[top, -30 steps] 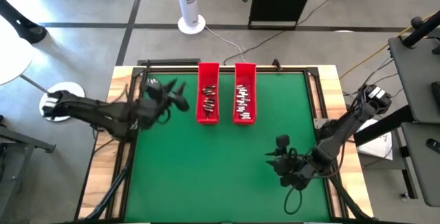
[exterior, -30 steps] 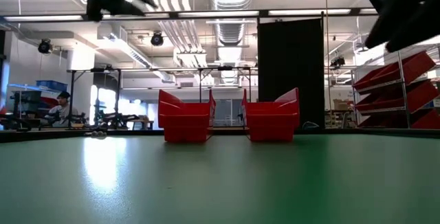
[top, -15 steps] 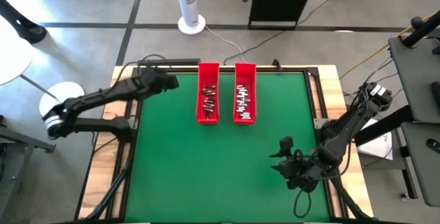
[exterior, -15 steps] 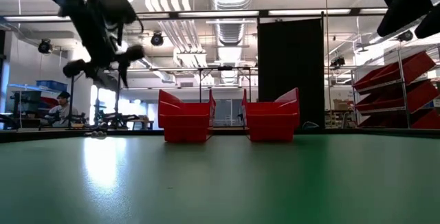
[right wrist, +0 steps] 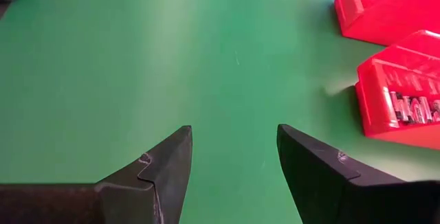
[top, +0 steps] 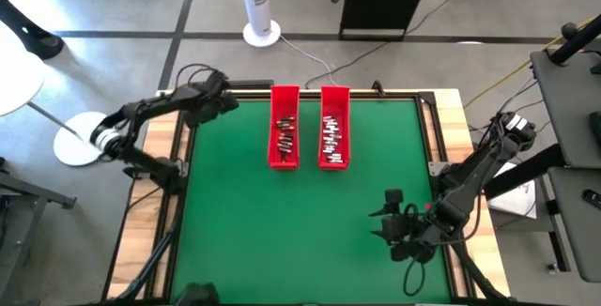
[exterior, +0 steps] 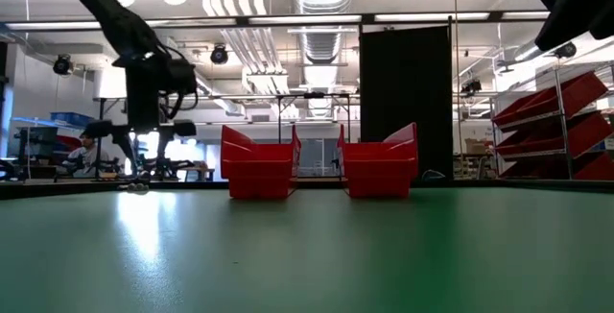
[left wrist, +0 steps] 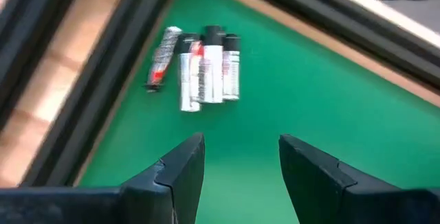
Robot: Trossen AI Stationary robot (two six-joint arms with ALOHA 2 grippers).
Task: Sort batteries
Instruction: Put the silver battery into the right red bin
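Several small silvery and dark batteries lie side by side on the green mat, tight in the table's far left corner. My left gripper hangs open above them and slightly nearer, tipped downward, its fingers clear of them; in the high view it stands at that corner. More batteries lie inside two long red trays at the far middle. My right gripper is open over bare mat near the right edge, with nothing between its fingers.
A dark frame rail and the wooden table border run close beside the corner batteries. The two red trays lie off to one side of my right gripper. Green mat stretches between the arms.
My left gripper has swung from beside the left red tray toward the table's far left corner, sunk from high up to low over the mat, and tipped to point downward. The trays and their batteries have stayed put.
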